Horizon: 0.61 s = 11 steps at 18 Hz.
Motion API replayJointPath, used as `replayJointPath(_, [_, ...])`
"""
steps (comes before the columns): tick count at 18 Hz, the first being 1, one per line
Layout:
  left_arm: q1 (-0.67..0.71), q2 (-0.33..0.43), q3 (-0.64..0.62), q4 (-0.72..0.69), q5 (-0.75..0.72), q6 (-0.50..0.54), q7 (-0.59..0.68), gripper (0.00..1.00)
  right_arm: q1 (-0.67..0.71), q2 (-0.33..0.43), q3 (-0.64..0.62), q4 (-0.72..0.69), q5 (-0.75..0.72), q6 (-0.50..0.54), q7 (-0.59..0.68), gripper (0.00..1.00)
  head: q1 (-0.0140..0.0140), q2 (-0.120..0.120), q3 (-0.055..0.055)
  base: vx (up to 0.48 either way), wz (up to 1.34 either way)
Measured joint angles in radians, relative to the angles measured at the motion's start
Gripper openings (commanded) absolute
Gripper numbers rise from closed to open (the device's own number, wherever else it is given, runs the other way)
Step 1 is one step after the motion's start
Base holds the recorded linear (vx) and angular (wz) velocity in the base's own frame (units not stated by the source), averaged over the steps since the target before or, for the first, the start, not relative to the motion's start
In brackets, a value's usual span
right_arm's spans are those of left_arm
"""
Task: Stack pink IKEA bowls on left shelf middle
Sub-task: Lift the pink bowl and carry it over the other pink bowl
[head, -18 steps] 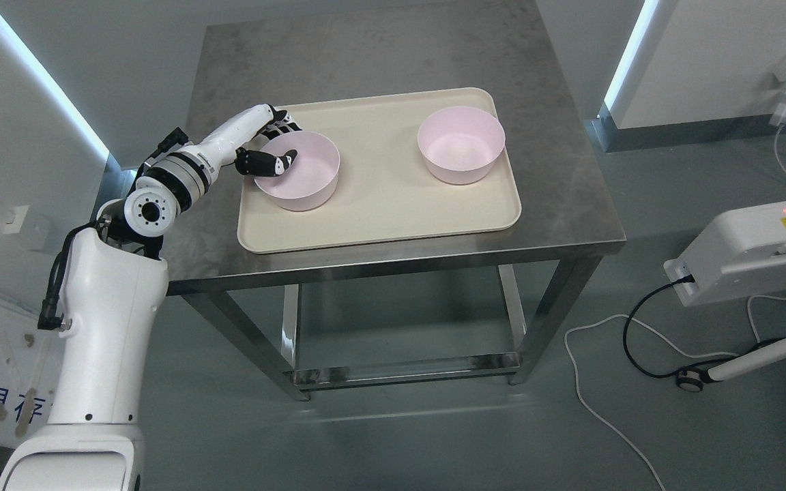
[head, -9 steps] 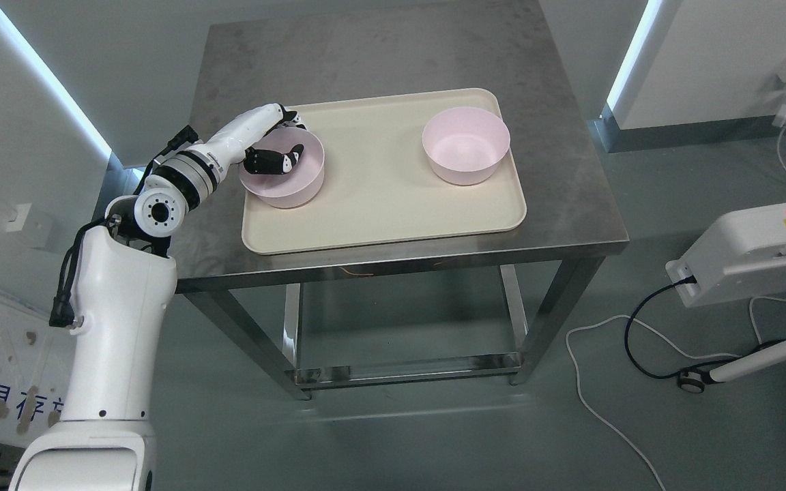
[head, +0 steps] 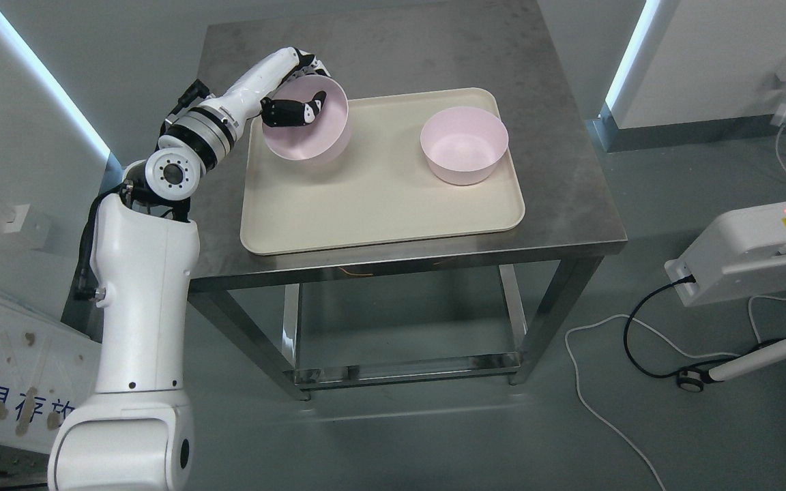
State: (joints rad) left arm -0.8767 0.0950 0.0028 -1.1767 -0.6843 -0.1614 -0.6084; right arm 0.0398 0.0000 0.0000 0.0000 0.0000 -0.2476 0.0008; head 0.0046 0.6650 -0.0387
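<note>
My left hand (head: 303, 92) is shut on the rim of a pink bowl (head: 311, 131), thumb inside and fingers behind the far wall. The bowl hangs tilted above the far left corner of the cream tray (head: 379, 204), its opening turned toward me. A second pink bowl (head: 463, 144) stands upright on the tray's right half. The tray lies on a steel table (head: 570, 198). No shelf shows in this view.
A white machine (head: 754, 249) with a red light stands at the right, with cables (head: 611, 354) trailing over the floor. White wall panels with light strips flank the table on both sides. The table has a low crossbar (head: 400, 372).
My left hand has lifted the left bowl off the tray, carrying it up and away from me and tilting it. The camera has shifted slightly. The right bowl stays put.
</note>
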Motion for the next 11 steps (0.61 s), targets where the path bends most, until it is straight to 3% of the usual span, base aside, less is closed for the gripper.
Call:
replayJointPath(6, [-0.063,-0.04,-0.104,-0.012,0.046,0.05,0.012,0.01,0.0,0.0,0.0,0.0,0.0,0.0,0.0,1.0,0.0,0.0,0.0,0.0,0.0])
replayJointPath(11, [-0.123,-0.061,-0.28,0.008,0.135,0.1,0.143,0.01,0.0,0.0,0.0,0.0,0.0,0.0,0.0,1.0,0.0,0.0,0.0,0.0,0.0])
